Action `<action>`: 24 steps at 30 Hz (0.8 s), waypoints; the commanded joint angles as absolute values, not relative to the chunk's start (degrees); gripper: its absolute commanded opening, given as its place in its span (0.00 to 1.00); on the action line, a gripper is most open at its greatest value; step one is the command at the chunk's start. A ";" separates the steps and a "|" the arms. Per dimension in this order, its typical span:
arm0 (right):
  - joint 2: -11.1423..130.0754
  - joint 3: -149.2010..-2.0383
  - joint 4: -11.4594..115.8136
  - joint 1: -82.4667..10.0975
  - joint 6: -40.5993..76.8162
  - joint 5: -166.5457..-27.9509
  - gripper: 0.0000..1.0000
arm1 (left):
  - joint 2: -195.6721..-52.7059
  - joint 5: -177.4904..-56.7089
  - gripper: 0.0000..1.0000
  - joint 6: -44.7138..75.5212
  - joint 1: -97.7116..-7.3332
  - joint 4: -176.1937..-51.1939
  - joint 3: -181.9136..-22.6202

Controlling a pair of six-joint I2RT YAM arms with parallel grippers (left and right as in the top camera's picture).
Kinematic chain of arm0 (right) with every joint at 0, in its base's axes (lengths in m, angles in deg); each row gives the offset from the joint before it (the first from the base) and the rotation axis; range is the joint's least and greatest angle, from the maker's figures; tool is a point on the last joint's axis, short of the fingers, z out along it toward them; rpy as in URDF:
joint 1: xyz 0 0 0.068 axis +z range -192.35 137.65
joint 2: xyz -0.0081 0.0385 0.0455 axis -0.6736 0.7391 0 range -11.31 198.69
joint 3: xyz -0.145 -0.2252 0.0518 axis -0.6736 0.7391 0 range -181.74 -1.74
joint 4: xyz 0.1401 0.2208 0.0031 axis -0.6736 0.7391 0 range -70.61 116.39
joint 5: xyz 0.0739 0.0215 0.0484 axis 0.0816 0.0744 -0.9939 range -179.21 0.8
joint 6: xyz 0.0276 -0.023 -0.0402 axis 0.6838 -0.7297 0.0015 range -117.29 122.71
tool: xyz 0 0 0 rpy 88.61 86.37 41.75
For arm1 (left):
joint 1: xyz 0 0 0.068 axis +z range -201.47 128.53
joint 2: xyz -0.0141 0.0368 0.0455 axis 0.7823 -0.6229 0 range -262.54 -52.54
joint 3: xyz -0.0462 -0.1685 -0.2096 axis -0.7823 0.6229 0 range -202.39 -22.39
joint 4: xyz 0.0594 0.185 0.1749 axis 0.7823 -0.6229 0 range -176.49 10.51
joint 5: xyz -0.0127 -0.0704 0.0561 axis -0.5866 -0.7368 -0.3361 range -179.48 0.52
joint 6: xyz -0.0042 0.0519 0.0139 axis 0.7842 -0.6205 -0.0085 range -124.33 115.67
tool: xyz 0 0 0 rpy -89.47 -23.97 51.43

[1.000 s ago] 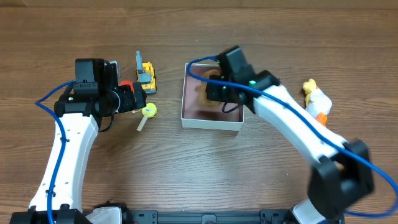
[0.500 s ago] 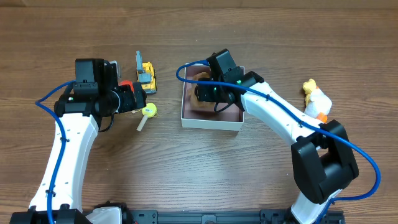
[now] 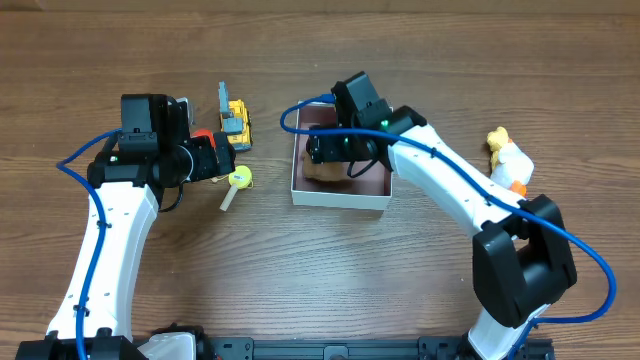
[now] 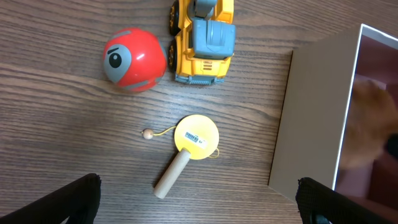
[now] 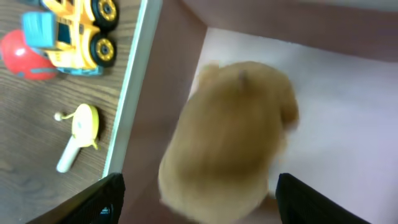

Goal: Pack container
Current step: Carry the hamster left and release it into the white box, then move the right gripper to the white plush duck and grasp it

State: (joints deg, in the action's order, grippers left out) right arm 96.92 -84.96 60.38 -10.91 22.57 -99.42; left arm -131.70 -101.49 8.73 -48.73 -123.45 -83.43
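Container [image 5: 168, 74] right beneath my right gripper [image 5: 208, 202], jaws spread wide; brown plush toy [image 5: 230, 137] inside container, between them, ungripped. My left gripper [image 4: 199, 202] beside container, jaws wide, holding nothing.

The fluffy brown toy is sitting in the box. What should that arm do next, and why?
Probably lift the right gripper up out of the container. It is open wide and the brown plush toy lies loose on the pink floor, so it looks packed. The red ball, yellow truck and yellow drum toy wait outside.
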 commanded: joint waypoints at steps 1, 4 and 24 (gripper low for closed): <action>91.30 -92.64 66.96 -12.83 21.12 -95.64 0.80 | -131.94 -102.41 1.00 7.22 -48.49 -123.39 -84.48; 86.78 -96.79 74.31 -15.74 21.15 -90.94 0.85 | -131.94 -102.41 1.00 7.22 -48.49 -123.39 -84.48; 87.37 -80.59 80.12 -54.58 13.13 -86.83 0.97 | -131.94 -102.43 1.00 7.22 -48.49 -123.39 -84.48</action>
State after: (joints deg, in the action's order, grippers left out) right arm 85.42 -83.15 81.13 -52.37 17.78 -84.04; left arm -131.70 -101.52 8.73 -48.73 -123.47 -83.43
